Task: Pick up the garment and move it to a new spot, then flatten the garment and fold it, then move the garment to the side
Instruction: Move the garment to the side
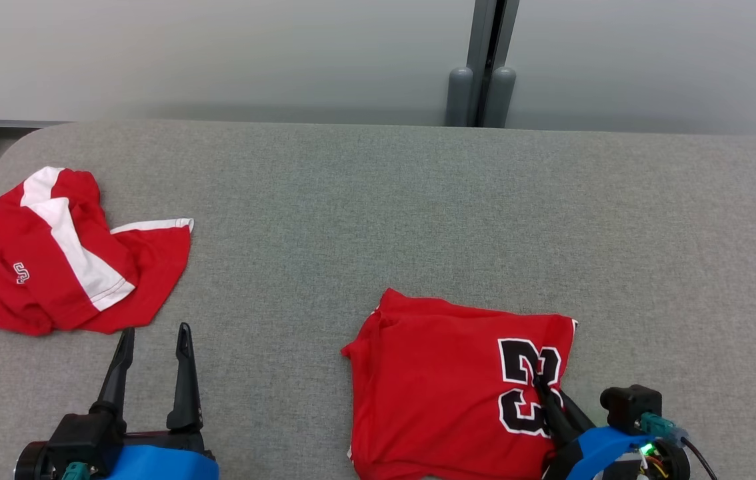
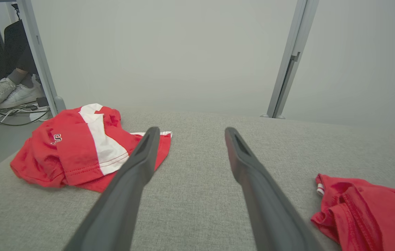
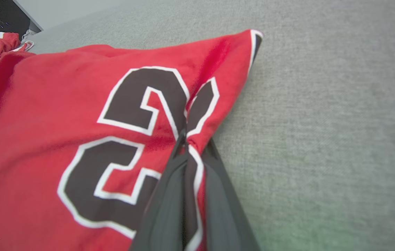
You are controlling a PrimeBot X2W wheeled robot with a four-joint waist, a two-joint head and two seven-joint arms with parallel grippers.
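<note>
A grey fabric-covered table (image 1: 378,220) spans the head view, with a pale wall behind it and a grey post (image 1: 485,67) standing at its far edge. The folded red jersey (image 1: 445,387), the largest thing on it, lies flat near the table's front edge toward the right, its black, white-edged numerals facing up. At the table's left end, well apart from the jersey, a crumpled red and white garment (image 1: 65,260) sits in a loose heap. The right gripper (image 1: 539,381) is on the jersey's right part, its jaws closed together on a pinched ridge of cloth across the numerals. The left gripper (image 1: 155,330) hangs just in front of the crumpled garment, jaws spread wide and holding nothing. A person's white shoes (image 2: 9,92) rest on the floor beyond the table's left end.
</note>
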